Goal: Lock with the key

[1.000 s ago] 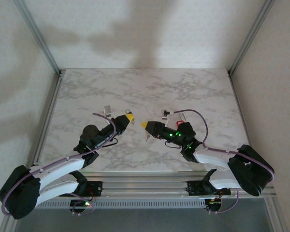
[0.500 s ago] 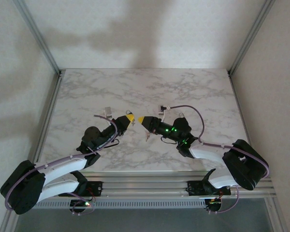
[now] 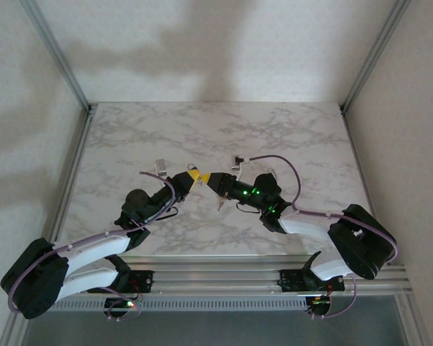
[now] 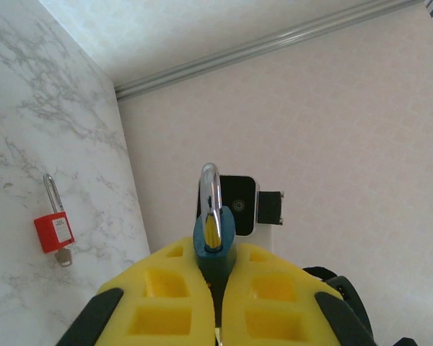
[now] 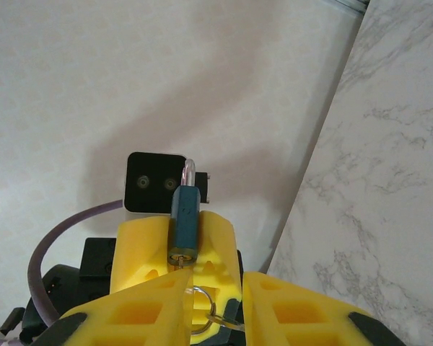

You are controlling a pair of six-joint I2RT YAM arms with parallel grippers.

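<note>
My left gripper point(image 3: 191, 177) point(image 4: 217, 254) is shut on the body of a blue padlock point(image 4: 215, 244), whose steel shackle point(image 4: 211, 191) points away from its camera. The right wrist view faces the padlock point(image 5: 184, 213) from its underside, where the brass keyhole is. My right gripper point(image 3: 206, 179) point(image 5: 218, 282) is still part open around the key point(image 5: 182, 265), which sits in that keyhole. The key ring point(image 5: 200, 306) hangs between the right fingers and dangles below them in the top view as the key ring point(image 3: 219, 204). Both yellow tips meet over the table's middle.
A red padlock point(image 4: 53, 231) with its key lies on the marble table point(image 3: 202, 130) beyond the grippers. The small silver object point(image 3: 159, 166) left of the left gripper is its wrist camera. Metal frame posts stand at the table's back corners.
The right gripper has travelled left, part open, until its tip meets the left gripper's tip. The left gripper has stayed almost still, holding the padlock.
</note>
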